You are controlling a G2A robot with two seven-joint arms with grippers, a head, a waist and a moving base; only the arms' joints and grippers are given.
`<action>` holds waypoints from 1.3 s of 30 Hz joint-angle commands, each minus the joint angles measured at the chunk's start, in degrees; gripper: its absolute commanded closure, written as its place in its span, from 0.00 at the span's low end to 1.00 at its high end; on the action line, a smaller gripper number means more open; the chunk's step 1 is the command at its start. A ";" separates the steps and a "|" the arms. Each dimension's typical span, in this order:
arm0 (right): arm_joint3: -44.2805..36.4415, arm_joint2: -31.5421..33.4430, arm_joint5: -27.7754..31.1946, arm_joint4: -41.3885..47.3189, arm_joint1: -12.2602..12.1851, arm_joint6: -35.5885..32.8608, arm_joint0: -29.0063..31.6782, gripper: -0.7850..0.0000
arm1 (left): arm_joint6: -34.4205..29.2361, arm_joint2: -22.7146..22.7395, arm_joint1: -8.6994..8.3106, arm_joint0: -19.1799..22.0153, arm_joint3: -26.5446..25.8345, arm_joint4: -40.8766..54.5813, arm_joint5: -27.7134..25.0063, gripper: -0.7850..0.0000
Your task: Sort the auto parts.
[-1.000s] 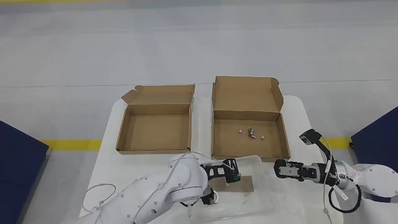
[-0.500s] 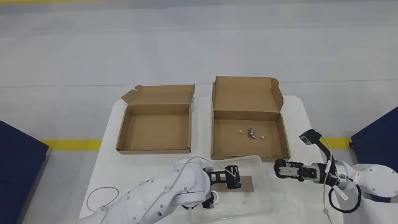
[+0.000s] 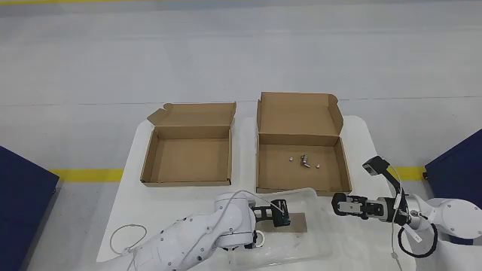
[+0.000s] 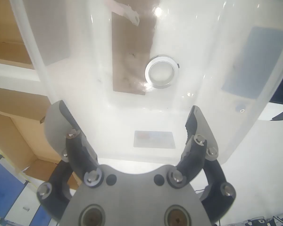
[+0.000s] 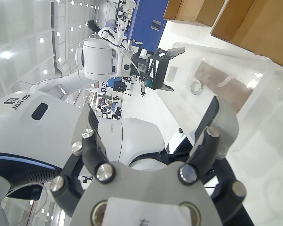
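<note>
We logged left gripper [image 4: 124,110] open, empty, over clear bin [image 3: 312,237] at lower centre of top view | metal ring [image 4: 162,74] lay inside bin, just beside brown card [image 4: 132,36] | right gripper [image 5: 153,105] stood open, empty.

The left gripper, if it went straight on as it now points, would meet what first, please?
Probably the silver metal ring in the clear plastic bin, dead ahead of the open left gripper; depth is unclear.
</note>
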State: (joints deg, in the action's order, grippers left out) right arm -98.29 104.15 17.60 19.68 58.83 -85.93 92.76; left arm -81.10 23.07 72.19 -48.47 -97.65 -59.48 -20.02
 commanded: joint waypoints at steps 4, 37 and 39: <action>0.00 0.00 0.00 0.01 0.00 0.00 0.00 0.00 | -0.02 -0.87 0.97 1.13 1.19 -1.01 0.46 0.00; 0.00 0.00 0.00 0.01 0.00 0.00 0.00 0.00 | 2.56 -4.10 4.08 1.48 7.94 -1.59 -3.63 0.18; 0.00 0.00 0.00 0.01 0.00 0.00 0.00 0.00 | 2.37 -4.09 4.31 1.62 8.19 -1.45 -3.67 0.31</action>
State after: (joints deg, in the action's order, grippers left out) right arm -98.29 104.15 17.60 19.68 58.83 -85.93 92.76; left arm -78.62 18.97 76.41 -46.90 -89.56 -60.98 -23.68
